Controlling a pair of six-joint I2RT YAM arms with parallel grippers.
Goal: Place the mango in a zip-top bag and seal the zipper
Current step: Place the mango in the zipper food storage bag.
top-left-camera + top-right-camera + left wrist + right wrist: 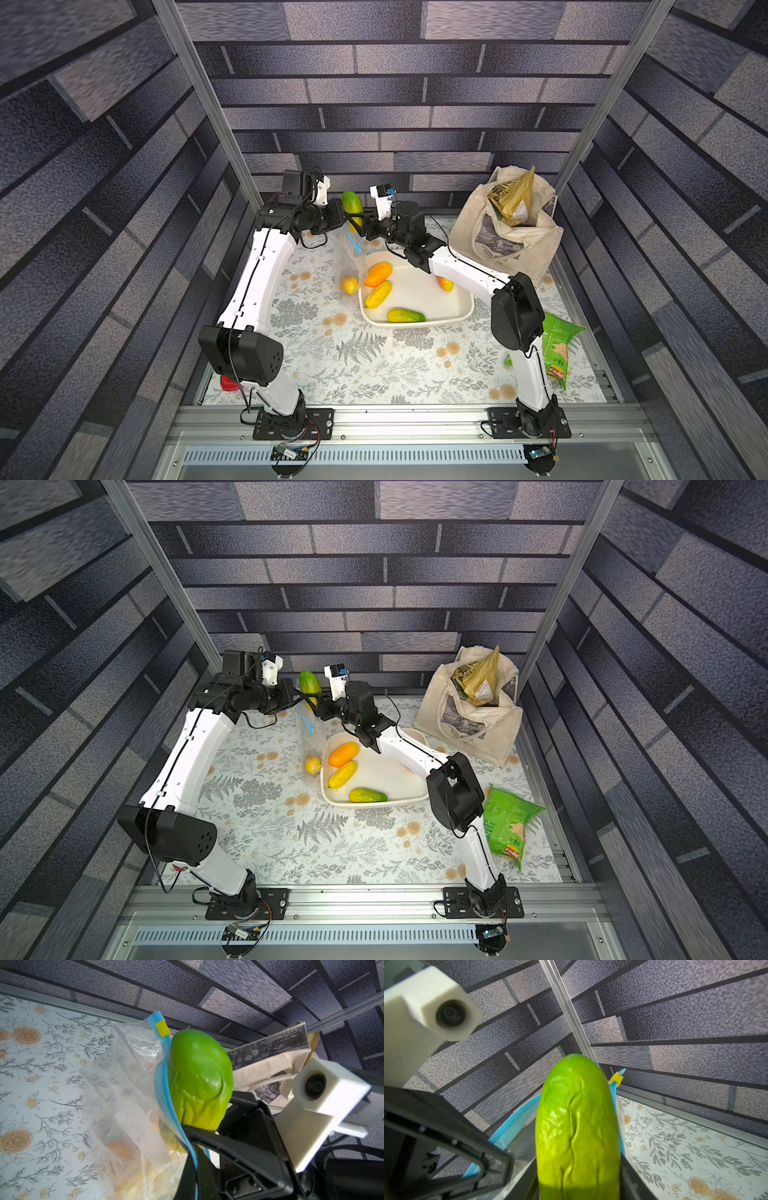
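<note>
A green mango (352, 202) (309, 682) stands upright high above the table's far side, with my right gripper (578, 1178) (361, 222) around its lower part. In the right wrist view the light-blue zipper (512, 1124) curves round both sides of the mango (577, 1126), so its lower end sits in the open mouth. The clear zip-top bag (351, 257) (124, 1095) hangs from my left gripper (195, 1153) (347, 218), which is shut on the zipper (161, 1076). A small yellow piece (161, 1028) sits at the strip's far end. A yellow fruit (349, 284) lies in the bag's bottom.
A white tray (457, 316) just right of the bag holds several more mangoes, orange (378, 274), yellow (378, 294) and green-yellow (406, 316). A beige tote (498, 237) stands at the back right. A green snack packet (559, 349) lies behind my right arm's elbow.
</note>
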